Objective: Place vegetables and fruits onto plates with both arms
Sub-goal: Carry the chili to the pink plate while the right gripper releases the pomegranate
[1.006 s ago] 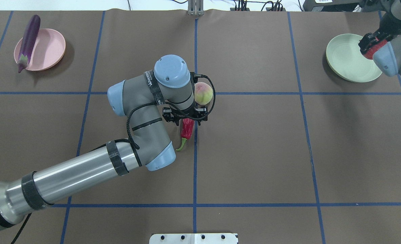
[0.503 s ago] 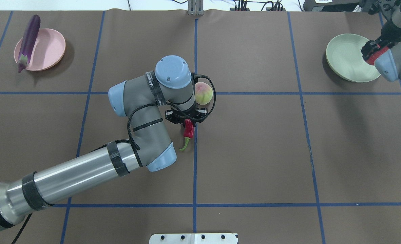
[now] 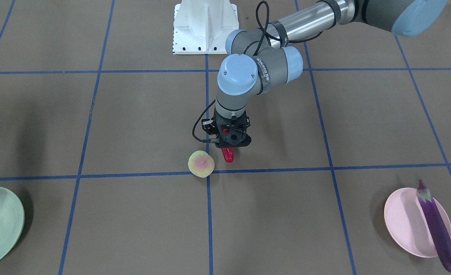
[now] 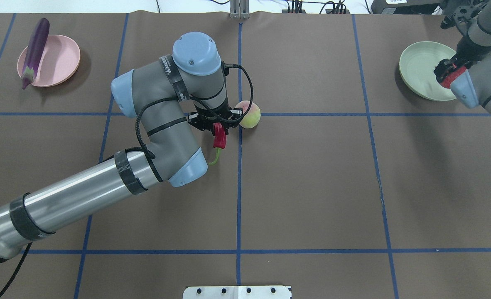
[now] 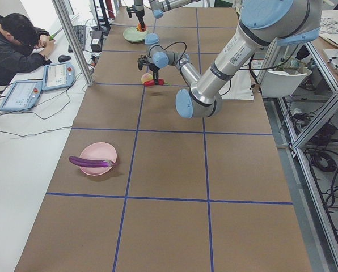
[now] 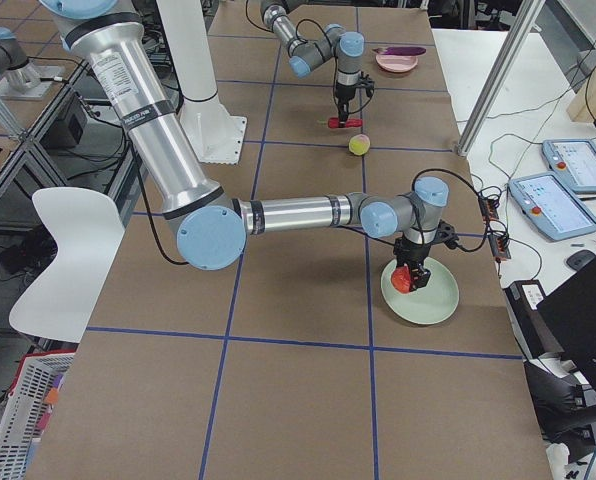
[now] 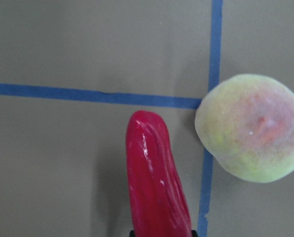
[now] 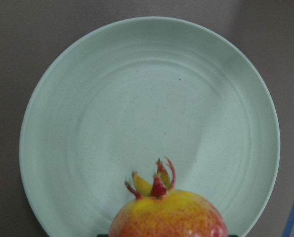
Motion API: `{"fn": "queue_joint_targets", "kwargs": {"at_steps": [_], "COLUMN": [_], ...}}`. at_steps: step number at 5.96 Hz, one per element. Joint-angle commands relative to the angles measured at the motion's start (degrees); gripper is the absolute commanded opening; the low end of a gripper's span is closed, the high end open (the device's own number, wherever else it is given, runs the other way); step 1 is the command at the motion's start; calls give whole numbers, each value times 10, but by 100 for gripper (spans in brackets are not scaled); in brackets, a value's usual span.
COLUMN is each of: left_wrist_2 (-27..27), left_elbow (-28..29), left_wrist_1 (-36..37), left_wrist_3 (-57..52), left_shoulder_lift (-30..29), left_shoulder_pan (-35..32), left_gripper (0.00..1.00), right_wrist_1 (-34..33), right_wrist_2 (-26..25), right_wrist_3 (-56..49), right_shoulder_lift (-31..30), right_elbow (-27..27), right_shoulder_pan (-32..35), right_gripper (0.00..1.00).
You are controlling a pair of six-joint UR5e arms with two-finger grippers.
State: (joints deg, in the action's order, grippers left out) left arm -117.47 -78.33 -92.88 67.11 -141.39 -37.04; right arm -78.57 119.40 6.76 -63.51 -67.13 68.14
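Two arms each hold one piece of produce. In the overhead view the left gripper (image 4: pixel 217 126) sits just left of the frame's centre. Its fingers are closed on the red chili pepper (image 4: pixel 219 140), whose green stem trails toward the lower edge of the frame. In the front-facing view the red tip pokes out below the gripper.

The peach (image 4: pixel 250 115) lies on the table (image 4: pixel 312 187) just right of that gripper in the overhead view, on a crossing of blue tape lines (image 4: pixel 312 114). The left wrist view shows chili and peach close together but apart.

At the upper right of the overhead view the right gripper (image 4: pixel 446 74) is clamped on the red-and-yellow fruit (image 8: pixel 169 215). It holds the fruit over the right part of the mint green plate (image 4: pixel 416 68); whether the fruit touches the plate cannot be told.

At the upper left the eggplant (image 4: pixel 36 47) lies across the left side of the pink plate (image 4: pixel 62 58), with its pale cap past the rim toward the lower left.
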Motion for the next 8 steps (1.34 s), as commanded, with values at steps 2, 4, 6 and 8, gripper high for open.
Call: {"fn": "queue_joint_targets", "kwargs": {"at_steps": [2, 4, 6, 8], "left_wrist_2": [-8, -8, -7, -2], "left_elbow": [-45, -27, 56, 139], "left_wrist_1": [112, 158, 153, 116], "left_wrist_3": [-114, -234, -361, -433], "left_shoulder_lift": [1, 2, 2, 6], "left_shoulder_pan": [-72, -150, -221, -268], "left_gripper": [0, 0, 0, 0], "right_wrist_1": [3, -1, -5, -27], "right_wrist_2": [14, 61, 96, 95], "right_wrist_3": [2, 18, 120, 220], "right_shoulder_lift": [4, 14, 14, 14], "right_elbow": [9, -23, -94, -165], "right_shoulder_pan": [-8, -1, -11, -57], "right_gripper": [100, 100, 100, 100]}}
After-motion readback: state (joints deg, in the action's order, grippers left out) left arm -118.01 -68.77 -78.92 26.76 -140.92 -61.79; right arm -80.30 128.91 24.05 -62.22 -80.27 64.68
